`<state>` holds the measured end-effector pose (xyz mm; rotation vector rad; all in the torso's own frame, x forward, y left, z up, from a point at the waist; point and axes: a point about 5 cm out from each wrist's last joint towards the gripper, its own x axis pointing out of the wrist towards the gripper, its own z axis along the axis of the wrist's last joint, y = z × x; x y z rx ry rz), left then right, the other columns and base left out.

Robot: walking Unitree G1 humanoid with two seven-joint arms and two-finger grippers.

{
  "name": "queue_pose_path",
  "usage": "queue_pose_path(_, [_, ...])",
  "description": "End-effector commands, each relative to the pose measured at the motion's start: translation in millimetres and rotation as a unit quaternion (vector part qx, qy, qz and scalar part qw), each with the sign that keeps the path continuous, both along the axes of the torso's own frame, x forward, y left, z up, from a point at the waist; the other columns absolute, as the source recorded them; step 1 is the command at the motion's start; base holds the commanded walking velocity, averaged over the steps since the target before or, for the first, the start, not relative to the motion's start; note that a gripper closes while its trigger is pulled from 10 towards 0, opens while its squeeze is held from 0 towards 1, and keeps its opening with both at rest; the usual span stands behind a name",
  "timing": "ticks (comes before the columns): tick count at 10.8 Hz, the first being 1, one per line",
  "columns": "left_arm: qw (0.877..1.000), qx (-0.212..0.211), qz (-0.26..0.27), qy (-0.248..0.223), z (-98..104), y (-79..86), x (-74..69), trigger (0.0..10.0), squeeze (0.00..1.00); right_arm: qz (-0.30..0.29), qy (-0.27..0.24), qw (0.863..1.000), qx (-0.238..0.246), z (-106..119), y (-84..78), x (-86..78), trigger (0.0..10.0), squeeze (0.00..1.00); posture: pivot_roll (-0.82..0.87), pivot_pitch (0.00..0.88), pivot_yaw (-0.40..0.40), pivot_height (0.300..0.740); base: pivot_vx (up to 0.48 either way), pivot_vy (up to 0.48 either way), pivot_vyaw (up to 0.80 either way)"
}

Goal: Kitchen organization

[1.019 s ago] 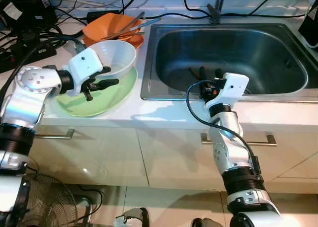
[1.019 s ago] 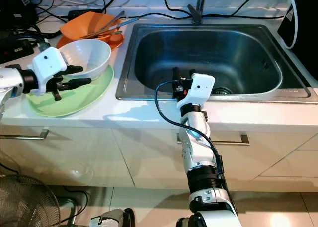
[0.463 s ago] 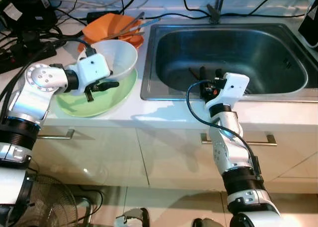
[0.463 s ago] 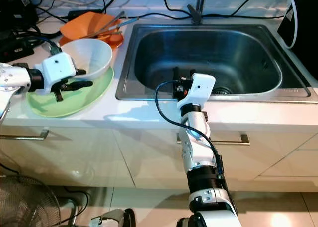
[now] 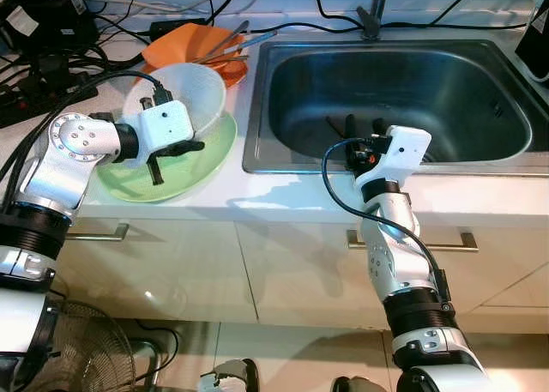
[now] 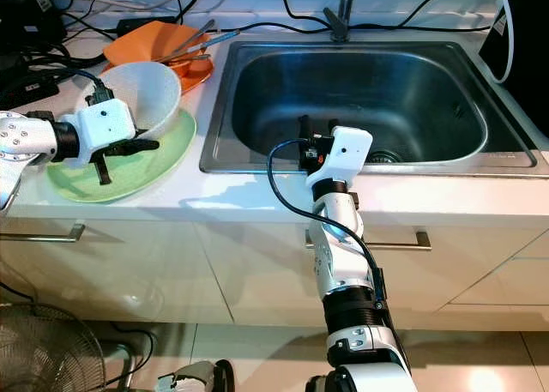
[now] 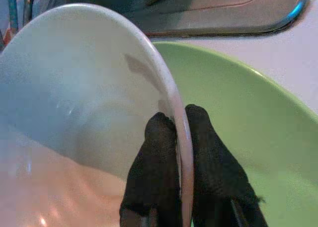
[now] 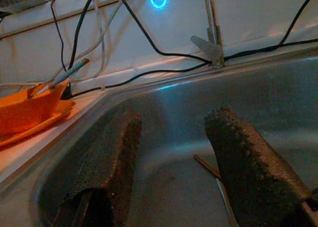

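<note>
Left pincer is clamped on the white bowl rim, tilting it above the green plate. Right pincer hangs spread apart over the sink.

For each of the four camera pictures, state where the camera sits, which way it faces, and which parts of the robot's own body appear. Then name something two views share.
Left eye view: on the head, looking down at the counter; both arms, left gripper on the white bowl.
Right eye view: same scene, beside it.
Left wrist view: along the fingers pinching the bowl's rim above the green plate.
Right wrist view: along the right gripper, open over the sink.
Shared: the orange plate in the head and right wrist views.
</note>
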<state>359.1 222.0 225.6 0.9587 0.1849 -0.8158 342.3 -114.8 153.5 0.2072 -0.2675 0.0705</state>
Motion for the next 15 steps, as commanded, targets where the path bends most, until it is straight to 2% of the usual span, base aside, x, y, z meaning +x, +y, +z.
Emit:
queue_pose_path(1, [1.0, 0.009, 0.003, -0.005, 4, 2.6, 1.1, 0.0, 0.0, -0.002, 0.009, 1.0, 0.003, -3, 0.3, 0.9, 10.0, 0.0, 0.12, 0.062, 0.097, 0.74, 0.0, 0.0, 0.0])
queue_pose_path(5, [1.0, 0.006, -0.001, -0.011, 4, 1.1, 0.2, 0.0, 0.0, -0.001, 0.01, 1.0, 0.003, -3, 0.7, 1.4, 10.0, 0.0, 0.12, 0.06, 0.096, 0.74, 0.0, 0.0, 0.0])
queue_pose_path(7, [0.996, -0.031, -0.016, -0.088, 22, -12.8, -0.8, 0.0, 0.0, -0.002, 0.009, 1.0, 0.003, -3, 0.2, 1.1, 10.0, 0.0, 0.12, 0.06, 0.095, 0.74, 0.0, 0.0, 0.0])
queue_pose_path(9, [0.983, -0.055, -0.033, -0.171, 34, -33.5, -8.2, 0.0, 0.0, -0.002, 0.01, 1.0, 0.002, -4, 0.2, 0.8, 10.0, 0.0, 0.13, 0.061, 0.089, 0.74, 0.0, 0.0, 0.0])
queue_pose_path(10, [0.98, -0.059, -0.032, -0.187, 35, -36.7, -9.0, 1.8, 0.0, -0.001, 0.01, 1.0, 0.002, -4, 0.5, 0.7, 10.0, 0.0, 0.13, 0.06, 0.086, 0.74, 0.0, 0.0, 0.0])
queue_pose_path(11, [0.97, -0.071, -0.026, -0.233, 38, -44.7, -10.4, 10.0, 0.0, 0.004, 0.01, 1.0, -0.001, -3, 2.1, 1.3, 10.0, 0.0, 0.13, 0.058, 0.085, 0.74, 0.0, 0.0, 0.0])
queue_pose_path(12, [0.967, -0.073, -0.026, -0.242, 37, -51.6, -11.2, 10.0, 0.0, 0.007, 0.007, 1.0, -0.005, 0, 2.6, 2.6, 10.0, 0.29, 0.12, 0.06, 0.082, 0.74, 0.0, 0.0, 0.0])
queue_pose_path(13, [0.966, -0.071, -0.027, -0.246, 34, -57.8, -11.6, 10.0, 0.0, 0.01, -0.001, 1.0, -0.005, 7, 2.2, 5.0, 10.0, 1.0, 0.11, 0.06, 0.082, 0.74, 0.0, 0.0, 0.0])
queue_pose_path(15, [0.96, -0.071, -0.027, -0.269, 27, -72.6, -11.3, 10.0, 0.0, 0.023, -0.039, 0.999, 0.024, 43, 1.7, 11.3, 10.0, 1.0, 0.1, 0.055, 0.077, 0.74, 0.0, 0.0, 0.0])
